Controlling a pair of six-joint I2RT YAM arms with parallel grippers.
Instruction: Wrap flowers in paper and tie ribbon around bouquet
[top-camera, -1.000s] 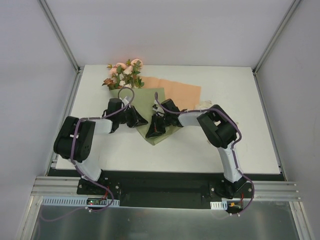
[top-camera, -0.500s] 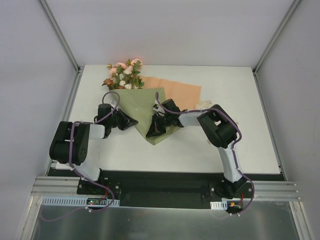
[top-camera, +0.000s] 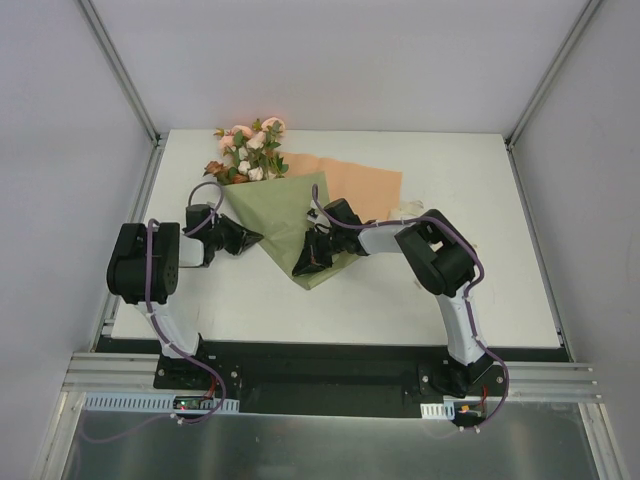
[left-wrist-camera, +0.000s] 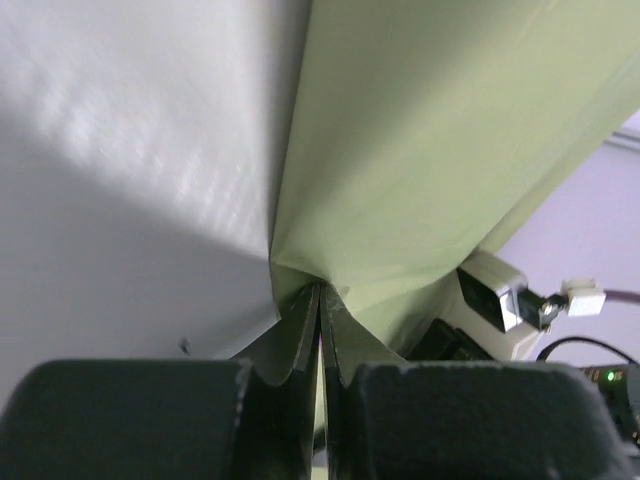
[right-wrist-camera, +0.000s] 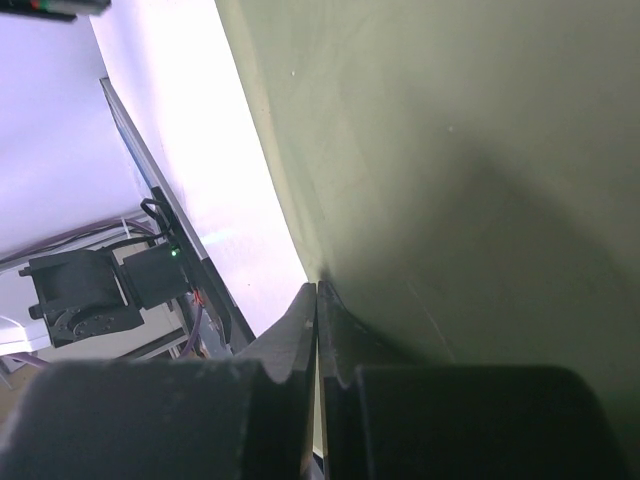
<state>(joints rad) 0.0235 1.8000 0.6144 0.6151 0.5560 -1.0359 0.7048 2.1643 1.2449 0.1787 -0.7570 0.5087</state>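
Left pincer (left-wrist-camera: 320, 292) nips paper (left-wrist-camera: 430, 130); flowers (top-camera: 248, 150) show overhead only.

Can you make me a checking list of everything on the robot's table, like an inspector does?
Surface: white table, flat.
Job's things: flowers lie at the far left. The paper, olive side up with an orange flap behind, covers their stems. The ribbon looks like the cream bit right of the flap, not tied on.
Clutter: nothing seen.
Grippers: left gripper shut on the paper's left edge; right gripper shut on its near edge.
Cables: purple cables run along both arms.
Surroundings: white walls, metal posts.
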